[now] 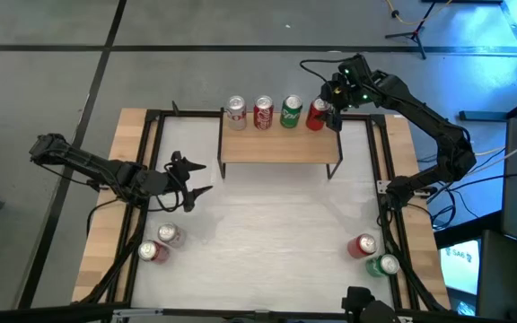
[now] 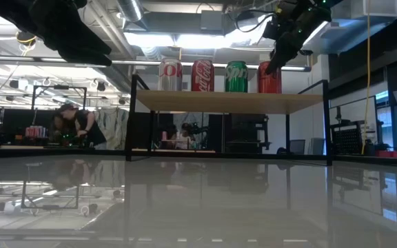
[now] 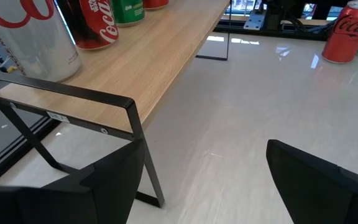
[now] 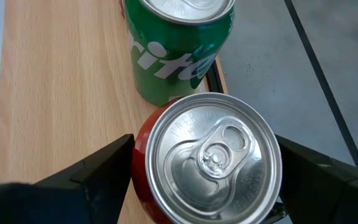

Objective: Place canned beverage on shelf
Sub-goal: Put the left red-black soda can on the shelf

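The shelf (image 1: 276,151), a light wood plank on thin black legs, stands at the table's far middle. Several cans stand upright in a row on its top: a silver one (image 1: 235,112), a red cola one (image 1: 263,113), a green one (image 1: 292,111) and a red one (image 1: 316,115) at the right end. My right gripper (image 1: 330,106) is at this last can, shut on it; it also shows in the right wrist view (image 4: 207,168). My left gripper (image 1: 187,179) hangs open and empty over the table, left of the shelf. My right gripper holds the red can (image 4: 166,205) by its upper side wall, just under the rim (image 4: 138,163), pinched between the two fingers (image 4: 101,177), one on each side. The fingers come from above, slanting down. The can stands upright with its base on the shelf's right end (image 2: 302,100).
Two cans (image 1: 170,235) (image 1: 153,252) stand at the table's near left, and a red can (image 1: 362,245) and a green can (image 1: 384,265) stand at the near right. Wooden strips (image 1: 106,215) and black frame rails run along both sides. The white middle of the table (image 1: 267,233) is bare.
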